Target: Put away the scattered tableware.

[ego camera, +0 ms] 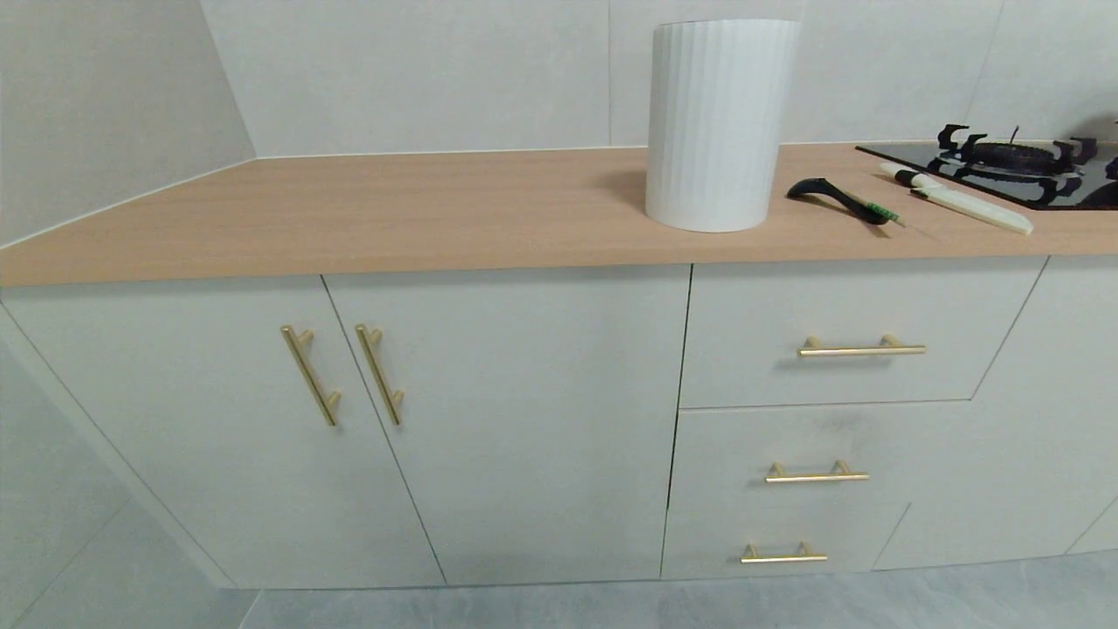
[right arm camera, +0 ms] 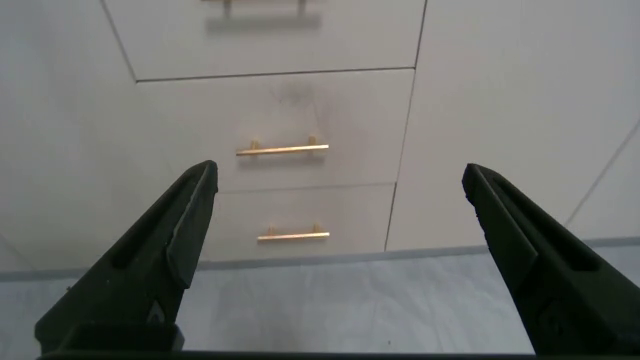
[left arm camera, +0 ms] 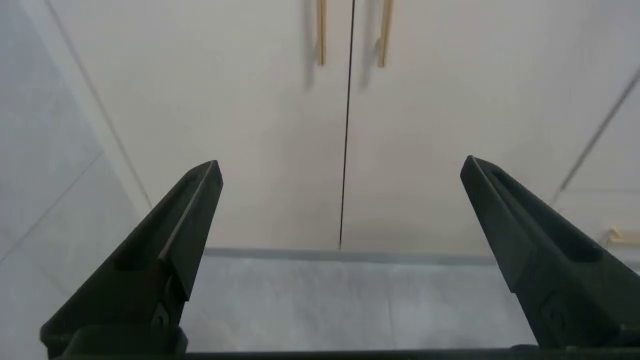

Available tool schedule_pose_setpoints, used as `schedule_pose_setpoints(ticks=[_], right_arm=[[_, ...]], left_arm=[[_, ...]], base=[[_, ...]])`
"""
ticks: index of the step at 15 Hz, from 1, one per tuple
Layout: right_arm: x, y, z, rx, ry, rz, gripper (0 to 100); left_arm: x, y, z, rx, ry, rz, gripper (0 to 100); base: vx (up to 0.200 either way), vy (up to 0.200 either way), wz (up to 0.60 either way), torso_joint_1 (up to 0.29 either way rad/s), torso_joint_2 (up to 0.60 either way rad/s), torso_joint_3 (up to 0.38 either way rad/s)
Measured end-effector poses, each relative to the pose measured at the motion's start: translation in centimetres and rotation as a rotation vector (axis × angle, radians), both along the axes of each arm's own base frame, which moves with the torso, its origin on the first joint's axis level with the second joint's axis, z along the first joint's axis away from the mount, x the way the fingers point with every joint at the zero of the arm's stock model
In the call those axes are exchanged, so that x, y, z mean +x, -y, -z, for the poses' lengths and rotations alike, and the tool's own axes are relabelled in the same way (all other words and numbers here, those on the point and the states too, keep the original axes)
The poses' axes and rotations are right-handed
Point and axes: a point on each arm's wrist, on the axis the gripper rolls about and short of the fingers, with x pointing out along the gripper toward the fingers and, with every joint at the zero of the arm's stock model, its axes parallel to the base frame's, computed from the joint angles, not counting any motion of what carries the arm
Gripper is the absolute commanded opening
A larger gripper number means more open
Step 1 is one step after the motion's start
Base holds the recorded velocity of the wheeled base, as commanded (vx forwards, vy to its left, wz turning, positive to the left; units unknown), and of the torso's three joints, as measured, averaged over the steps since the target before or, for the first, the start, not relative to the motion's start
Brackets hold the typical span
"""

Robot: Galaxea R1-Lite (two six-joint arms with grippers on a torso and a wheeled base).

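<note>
The gas hob [ego camera: 1017,170] was cut off by the head view's right edge; the black-handled utensil [ego camera: 838,196] near it was too small for its kind to be told; the door handles [left arm camera: 321,35] were blurred and cropped in the left wrist view; the top drawer handle [right arm camera: 262,3] was cropped in the right wrist view.

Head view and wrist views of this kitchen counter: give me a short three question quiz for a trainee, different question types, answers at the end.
1. True or false: the tall white ribbed cylinder stands on the wooden countertop, to the left of the black curved-handled utensil.
2. How many brass-handled drawers are stacked under the counter? A) two B) three C) five
3. Fill in: the left gripper and the right gripper both have their jaws ____.
Key: 1 true; 2 B; 3 open.
</note>
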Motion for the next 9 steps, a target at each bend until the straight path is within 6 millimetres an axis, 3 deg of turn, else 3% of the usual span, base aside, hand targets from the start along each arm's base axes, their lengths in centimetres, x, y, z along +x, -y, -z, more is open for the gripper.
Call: schedule_pose_setpoints(ticks=[4, 8, 9], right_arm=[[0.0, 0.0, 0.0, 0.0, 0.0, -0.001, 100], [0.0, 0.0, 0.0, 0.0, 0.0, 0.001, 100], [0.0, 0.0, 0.0, 0.0, 0.0, 0.0, 100]], left_arm=[[0.0, 0.0, 0.0, 0.001, 0.0, 0.0, 100], [0.0, 0.0, 0.0, 0.0, 0.0, 0.0, 100], [0.0, 0.0, 0.0, 0.0, 0.0, 0.0, 100]], base=[[0.0, 0.0, 0.0, 0.0, 0.0, 0.0], [0.0, -0.2, 0.0, 0.001, 0.01, 0.0], [0.0, 0.0, 0.0, 0.0, 0.0, 0.0]])
